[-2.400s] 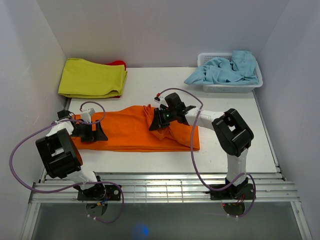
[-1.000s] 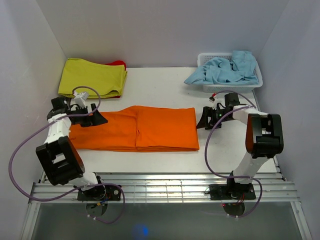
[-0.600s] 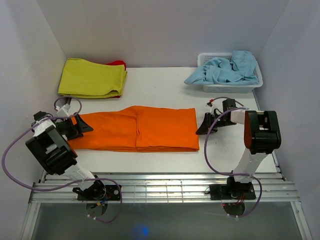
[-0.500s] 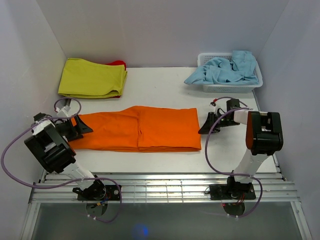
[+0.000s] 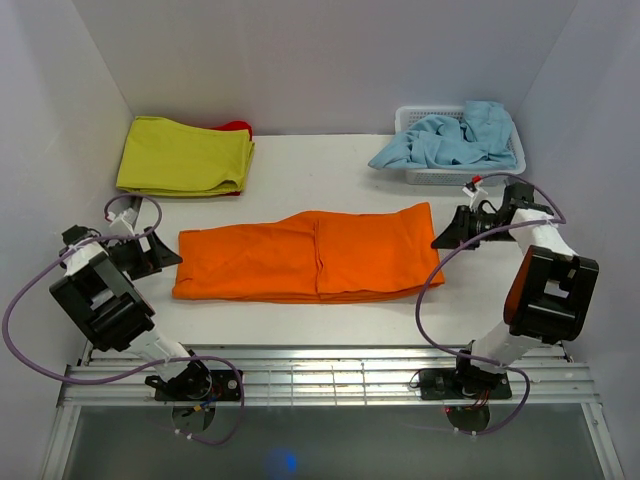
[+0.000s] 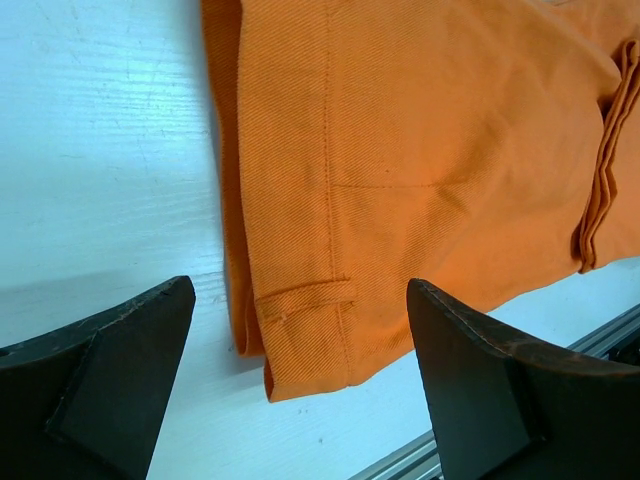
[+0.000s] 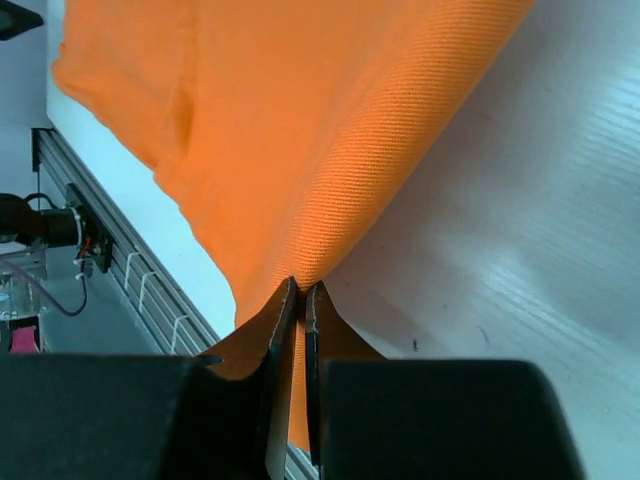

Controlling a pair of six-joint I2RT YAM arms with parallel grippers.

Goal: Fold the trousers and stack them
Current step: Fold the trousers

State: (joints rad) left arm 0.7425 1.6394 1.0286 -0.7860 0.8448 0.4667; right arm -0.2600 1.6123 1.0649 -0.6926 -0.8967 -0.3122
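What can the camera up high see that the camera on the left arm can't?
Only the top camera shows the yellow-green cloth, the light blue garment in its white basket, and the right fingers at the right end of the trousers. Only the left wrist camera shows a small belt loop and its stitching up close, with the left fingers spread open. Both show the orange trousers lying folded on the white table.
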